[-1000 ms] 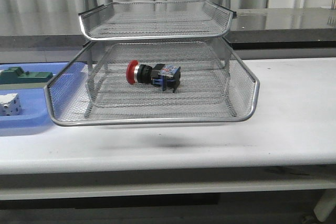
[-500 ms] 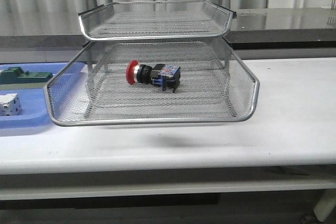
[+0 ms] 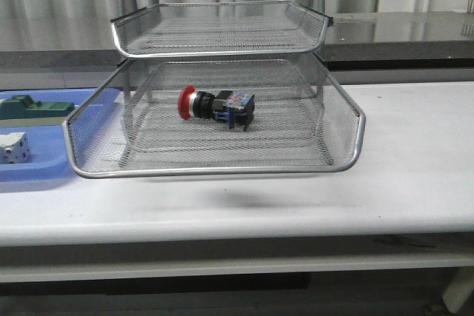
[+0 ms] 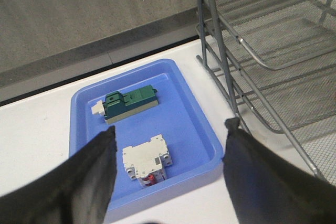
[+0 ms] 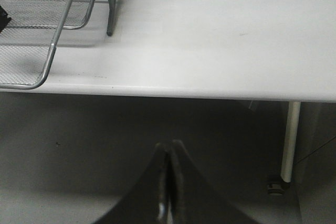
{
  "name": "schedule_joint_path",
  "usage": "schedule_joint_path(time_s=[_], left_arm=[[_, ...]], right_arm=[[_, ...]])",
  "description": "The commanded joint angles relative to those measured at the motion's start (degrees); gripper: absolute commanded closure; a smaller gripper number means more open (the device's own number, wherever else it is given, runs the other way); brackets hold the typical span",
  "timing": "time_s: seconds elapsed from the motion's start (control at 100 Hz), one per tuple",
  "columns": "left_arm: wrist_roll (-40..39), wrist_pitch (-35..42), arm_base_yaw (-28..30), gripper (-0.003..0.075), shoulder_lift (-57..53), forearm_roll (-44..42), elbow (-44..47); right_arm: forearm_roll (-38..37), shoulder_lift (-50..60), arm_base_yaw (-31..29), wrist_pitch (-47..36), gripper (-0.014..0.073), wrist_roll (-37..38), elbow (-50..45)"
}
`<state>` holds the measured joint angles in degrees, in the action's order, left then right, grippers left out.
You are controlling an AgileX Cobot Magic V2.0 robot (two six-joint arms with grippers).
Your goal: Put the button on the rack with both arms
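Observation:
The button (image 3: 215,105), with red cap and blue-black body, lies on its side in the pulled-out middle tray of the silver wire rack (image 3: 215,170). Neither arm shows in the front view. In the left wrist view my left gripper (image 4: 170,134) is open and empty, high above the blue tray, with the rack's legs and trays (image 4: 247,51) beside it. In the right wrist view my right gripper (image 5: 169,150) is shut and empty, below and off the table's front edge, with a corner of the rack's tray (image 5: 50,59) showing.
A flat blue plastic tray (image 3: 44,175) left of the rack holds a green block (image 3: 33,108) and a white cube-like part (image 3: 13,147); the left wrist view shows the tray (image 4: 181,95), the green block (image 4: 128,103) and the white part (image 4: 147,158). A table leg (image 5: 290,140) stands at the right.

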<state>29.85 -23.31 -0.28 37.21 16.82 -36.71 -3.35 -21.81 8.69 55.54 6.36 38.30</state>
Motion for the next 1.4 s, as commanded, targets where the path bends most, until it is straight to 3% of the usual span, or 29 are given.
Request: schedule_joint_path(time_s=[0.0, 0.2, 0.37, 0.79, 0.96, 1.17, 1.39], left_arm=[[-0.7, 8.3, 0.1, 0.0293, -4.8, 2.8, 3.7], [-0.7, 10.6, 0.1, 0.0293, -14.0, 8.9, 12.1], [-0.7, 16.0, 0.1, 0.0293, -21.4, 9.1, 17.5], [-0.7, 17.2, 0.1, 0.0307, -26.1, 9.5, 20.7], [-0.7, 17.2, 0.1, 0.0461, -26.1, 9.5, 20.7], [-0.7, 17.2, 0.1, 0.0736, -26.1, 9.5, 20.7], [-0.6, 17.2, 0.1, 0.0741, -26.1, 9.5, 20.7]], right_arm=[[-0.7, -0.3, 0.0, -3.2, 0.0664, -0.2, 1.8], [-0.7, -0.3, 0.0, -3.2, 0.0664, -0.2, 1.8], [-0.7, -0.3, 0.0, -3.2, 0.0664, -0.2, 1.8], [-0.7, -0.3, 0.0, -3.2, 0.0664, -0.2, 1.8], [-0.7, -0.3, 0.0, -3.2, 0.0664, -0.2, 1.8], [-0.7, -0.3, 0.0, -3.2, 0.0664, -0.2, 1.8], [-0.7, -0.3, 0.0, -3.2, 0.0664, -0.2, 1.8]])
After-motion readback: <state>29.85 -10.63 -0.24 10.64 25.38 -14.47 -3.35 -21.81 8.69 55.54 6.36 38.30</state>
